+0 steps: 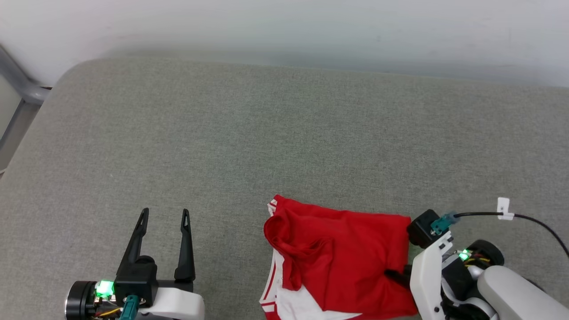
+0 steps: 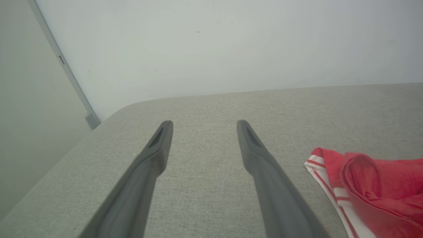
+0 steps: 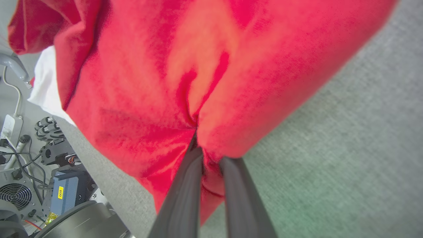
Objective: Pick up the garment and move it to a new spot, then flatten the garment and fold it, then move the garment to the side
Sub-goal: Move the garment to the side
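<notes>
At the near edge of the grey fabric-covered worktop, right of the middle, the garment lies bunched up. It is red cloth in loose folds, with a white, red-striped sleeve trim showing at its near-left side. The right pincer comes in from the garment's right side. In the right wrist view its two dark fingers are drawn together on a pinch of the red fabric, which puckers into creases at the tips. In that view the cloth also covers part of the worktop's near edge, with floor equipment beyond it.

The left pincer hovers well apart from the garment on the near left. Its jaws are spread wide with nothing between them, and bare grey surface shows in the gap. The garment's striped edge sits off to that pincer's right.

The whole far half of the worktop is open, up to the pale wall. The far-left corner is rounded, and a grey metal rail stands just beyond it. A black cable trails over the surface at the right.
</notes>
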Controlling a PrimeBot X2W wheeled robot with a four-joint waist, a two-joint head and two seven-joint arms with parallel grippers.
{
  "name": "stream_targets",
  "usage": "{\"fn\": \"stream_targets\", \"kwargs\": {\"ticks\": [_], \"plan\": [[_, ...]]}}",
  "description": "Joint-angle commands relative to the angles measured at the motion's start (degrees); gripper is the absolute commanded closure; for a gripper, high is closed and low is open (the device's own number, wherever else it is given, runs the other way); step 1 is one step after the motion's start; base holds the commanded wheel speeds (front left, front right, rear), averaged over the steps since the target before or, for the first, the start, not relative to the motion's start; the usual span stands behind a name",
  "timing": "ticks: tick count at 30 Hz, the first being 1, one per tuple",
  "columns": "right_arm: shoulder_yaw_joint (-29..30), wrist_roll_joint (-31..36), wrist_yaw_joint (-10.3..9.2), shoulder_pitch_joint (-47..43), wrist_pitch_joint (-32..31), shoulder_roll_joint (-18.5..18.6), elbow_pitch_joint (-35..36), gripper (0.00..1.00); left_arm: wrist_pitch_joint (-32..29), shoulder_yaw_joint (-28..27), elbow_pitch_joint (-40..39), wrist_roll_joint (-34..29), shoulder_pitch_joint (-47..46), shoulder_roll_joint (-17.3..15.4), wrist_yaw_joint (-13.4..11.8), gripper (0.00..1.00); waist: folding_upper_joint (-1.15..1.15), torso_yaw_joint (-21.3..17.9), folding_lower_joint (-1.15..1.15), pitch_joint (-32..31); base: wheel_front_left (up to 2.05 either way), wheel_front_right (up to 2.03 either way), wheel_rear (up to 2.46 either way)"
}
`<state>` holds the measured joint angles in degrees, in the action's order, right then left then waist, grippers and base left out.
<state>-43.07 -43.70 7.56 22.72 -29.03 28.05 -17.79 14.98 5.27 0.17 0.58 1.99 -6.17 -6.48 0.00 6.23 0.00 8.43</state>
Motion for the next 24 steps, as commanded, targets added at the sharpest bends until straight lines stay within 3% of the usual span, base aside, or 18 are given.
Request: {"fn": "stream_targets", "kwargs": {"ticks": [1,10,24], "plan": [[-0.1,1.2,-0.15,1.5,1.6,1.4,0.5,1.0,0.3,0.0,0.0,0.0,0.5,0.1,0.2,0.0,0.0,-0.4,0.0,-0.4,0.0,0.0,0.0],[-0.2,4.1,-0.14,2.6,4.8,5.7,3.1,1.0,0.3,-0.2,-0.1,0.3,1.9,0.0,0.3,0.0,0.0,-3.8,0.0,-1.3,0.0,0.0,0.0],[6.3,6.1,-0.14,4.3,4.3,12.4,5.4,1.0,0.3,-0.5,-1.4,-0.4,-0.7,-0.4,0.1,0.0,0.0,-15.1,0.0,2.8,0.0,0.0,0.0]]}}
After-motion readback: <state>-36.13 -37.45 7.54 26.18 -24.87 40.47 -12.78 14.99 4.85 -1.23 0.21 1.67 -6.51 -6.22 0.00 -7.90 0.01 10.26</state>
